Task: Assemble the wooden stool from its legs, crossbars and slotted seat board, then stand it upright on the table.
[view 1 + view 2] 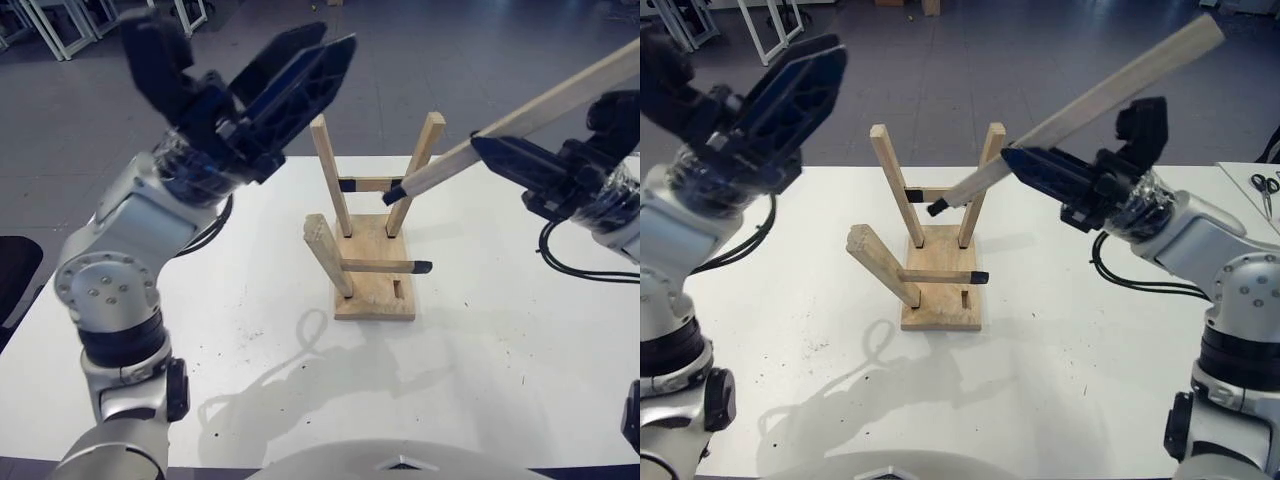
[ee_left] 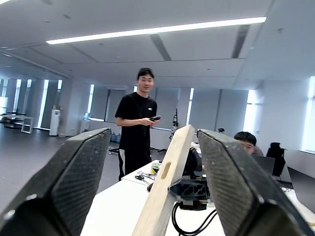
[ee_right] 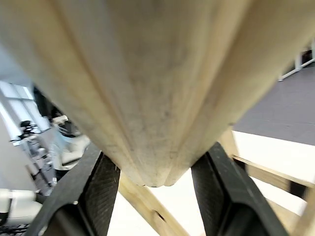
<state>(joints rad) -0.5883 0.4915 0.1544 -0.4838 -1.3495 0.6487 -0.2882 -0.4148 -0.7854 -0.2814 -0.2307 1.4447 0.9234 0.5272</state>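
The head views put the left pincer (image 1: pixel 336 38) high over the surface's (image 1: pixel 250 260) rear left. Its wrist view shows the fingers (image 2: pixel 64 182) spread wide with nothing between them. That view also looks across to the loose leg (image 1: pixel 1110 80) and shows an oval slot in its side.

The right pincer (image 1: pixel 1025 162) is clamped on this leg, and its wrist view shows a finger (image 3: pixel 98 191) pressed against each flank of the wood. In the head views the leg slants down, its black-tipped end in front of the upper crossbar (image 1: pixel 368 184). I cannot tell whether they touch.

The seat board (image 1: pixel 375 305) lies flat mid-surface. Two rear legs (image 1: pixel 330 175) stand upright in it, joined by that crossbar. A third leg (image 1: pixel 326 252) leans at front left, and a lower crossbar (image 1: pixel 385 266) juts from it. A slot (image 1: pixel 397 290) at front right is open.

Scissors (image 1: pixel 1266 184) lie on a separate surface (image 1: pixel 1243 172) at far right.
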